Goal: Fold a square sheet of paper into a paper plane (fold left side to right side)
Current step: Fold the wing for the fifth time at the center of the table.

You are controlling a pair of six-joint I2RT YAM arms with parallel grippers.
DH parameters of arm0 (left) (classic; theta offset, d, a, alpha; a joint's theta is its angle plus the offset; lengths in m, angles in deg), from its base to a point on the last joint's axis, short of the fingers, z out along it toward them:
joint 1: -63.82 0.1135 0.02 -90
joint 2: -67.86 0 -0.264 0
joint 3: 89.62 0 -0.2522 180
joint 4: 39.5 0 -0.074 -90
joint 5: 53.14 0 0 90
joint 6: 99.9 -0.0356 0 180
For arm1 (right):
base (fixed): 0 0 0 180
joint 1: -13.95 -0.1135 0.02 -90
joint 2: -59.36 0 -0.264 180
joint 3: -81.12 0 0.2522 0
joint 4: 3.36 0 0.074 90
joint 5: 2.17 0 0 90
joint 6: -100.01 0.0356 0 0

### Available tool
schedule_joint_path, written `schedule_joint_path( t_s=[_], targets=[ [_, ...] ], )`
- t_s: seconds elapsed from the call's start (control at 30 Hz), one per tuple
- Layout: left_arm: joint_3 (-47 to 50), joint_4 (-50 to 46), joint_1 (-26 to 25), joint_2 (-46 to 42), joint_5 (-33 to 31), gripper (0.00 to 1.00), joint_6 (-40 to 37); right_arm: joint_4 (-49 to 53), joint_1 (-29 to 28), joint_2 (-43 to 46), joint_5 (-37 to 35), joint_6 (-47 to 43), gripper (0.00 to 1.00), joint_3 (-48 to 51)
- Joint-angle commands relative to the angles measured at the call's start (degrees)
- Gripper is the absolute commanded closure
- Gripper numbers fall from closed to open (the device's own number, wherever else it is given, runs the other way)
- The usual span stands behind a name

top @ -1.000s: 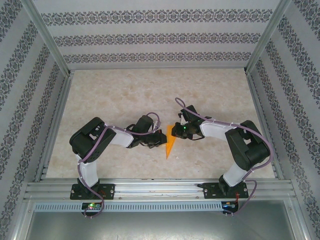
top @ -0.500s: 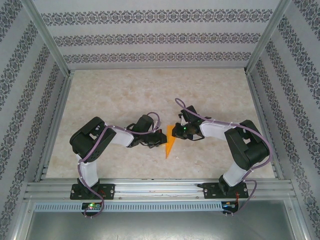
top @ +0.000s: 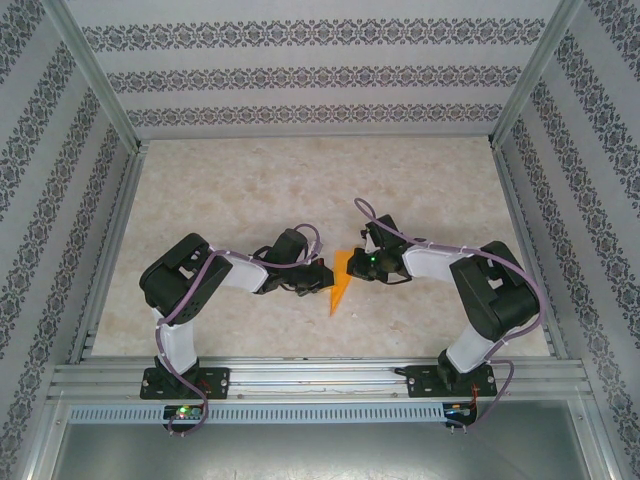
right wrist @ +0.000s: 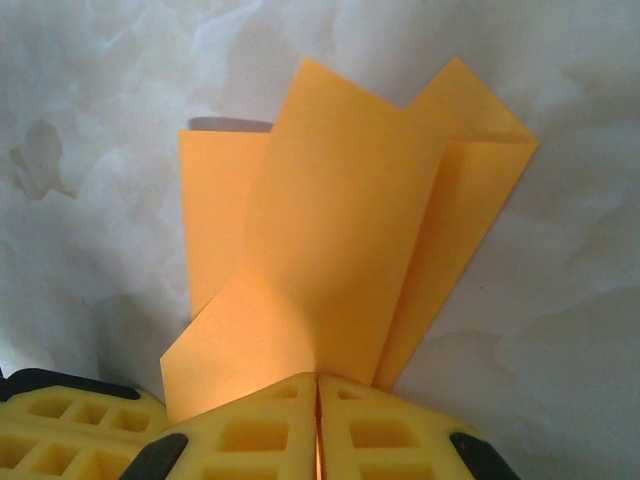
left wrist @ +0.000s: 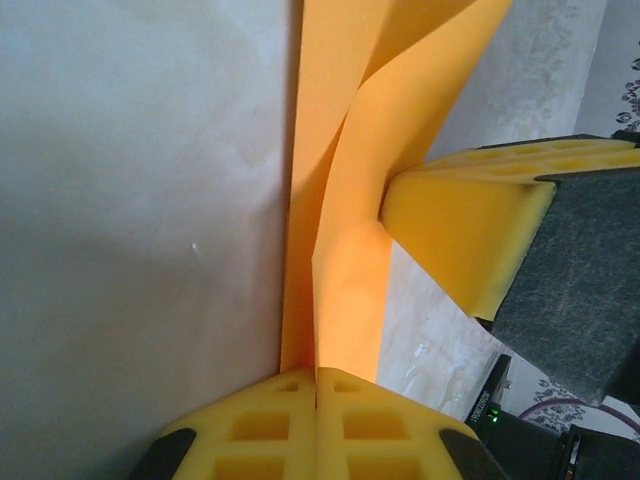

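Orange paper: part-folded into a narrow pointed wedge, tip toward the arm bases, lying on the table between the two grippers. Its upper layers stand loose and uncreased. Change in the last second: the jaws at the paper's right have drawn in from a slight gap to nearly closed, and the wedge has barely shifted. The paper is therefore now nearly pinched from both sides, so the next fold looks ready to start, though no crease is set. Right gripper: fingers nearly together, closing on the paper's right-hand edge. Left gripper: fingers together, clamped on the paper's left-hand layers.
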Motion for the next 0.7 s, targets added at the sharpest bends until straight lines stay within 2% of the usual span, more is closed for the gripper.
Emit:
schedule_joint_path(
  t_s=[0.0,0.2,0.37,0.5,0.67],
  targets=[
    [1.0,-3.8,-1.1,1.8,-7.4,0.95,-3.2,1.8,1.0,-1.4,-2.4,1.1,0.93,3.5],
    [1.4,-8.6,0.2,-6.7,-8.1,0.84,-4.7,1.1,1.6,-1.3,-2.3,1.1,0.97,4.9],
    [-0.8,-18.2,0.7,-15.3,-9.4,0.79,-8.2,0.8,1.6,-1.6,-2.0,1.0,1.00,5.5],
    [-2.1,-22.7,0.6,-18.9,-7.7,0.84,-9.3,0.5,1.6,-1.7,-1.8,1.0,1.00,5.7],
    [-4.2,-23.3,-1.4,-17.9,-2.4,0.91,-8.4,0.4,1.6,-1.8,-1.6,0.8,1.00,5.8]
  ],
)
